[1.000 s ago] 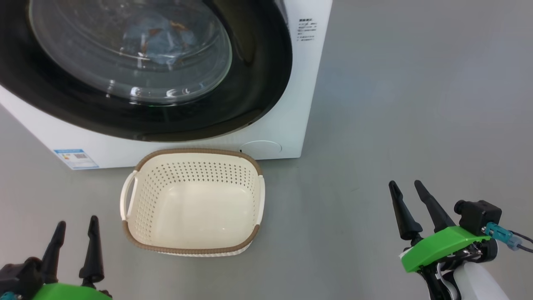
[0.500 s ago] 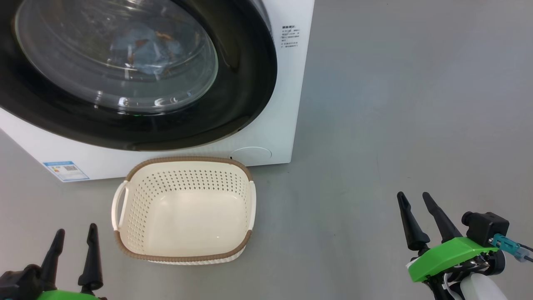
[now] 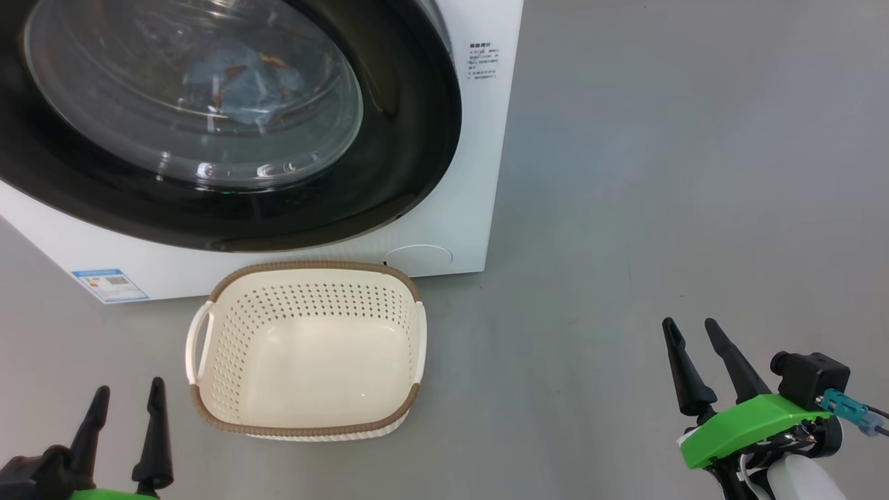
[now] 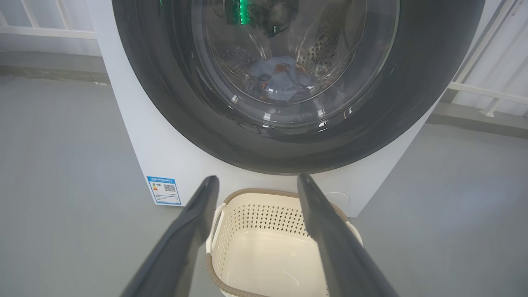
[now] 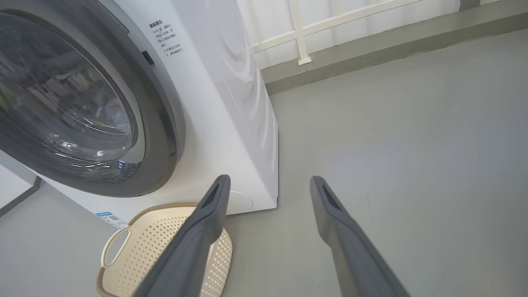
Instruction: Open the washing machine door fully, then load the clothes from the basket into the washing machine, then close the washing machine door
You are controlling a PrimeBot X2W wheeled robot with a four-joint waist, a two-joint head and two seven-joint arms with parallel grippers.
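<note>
At the lower left of the head view, the left end effector (image 3: 130, 387) hangs above the grey floor (image 3: 660, 173), its two dark fingers spread apart and grasping nothing. Up and to its right, a blue label sticker (image 3: 110, 285) sits on the lower front corner of the white washing machine (image 3: 479, 173).

The washing machine door (image 3: 417, 139) fills the upper left, its glossy black rim lying flush against the machine's front and its clear glass bowl bulging outward. Through the glass, the light blue clothes (image 3: 236, 76) with small orange-brown marks lie inside the drum; the left wrist view shows them low in the drum behind the glass.

Below the door, the cream perforated basket (image 3: 312, 267) stands on the floor, its far brown rim just beside the machine's base and its smooth bottom in full sight. A white handle shows on each of its sides. A round white cap (image 3: 419, 255) sits on the machine's lower right corner, just beyond the basket's rim.

Further right lies open floor. At the lower right, well apart from the basket, the right end effector (image 3: 689, 323) is released, its fingers parted above the floor and grasping nothing.
</note>
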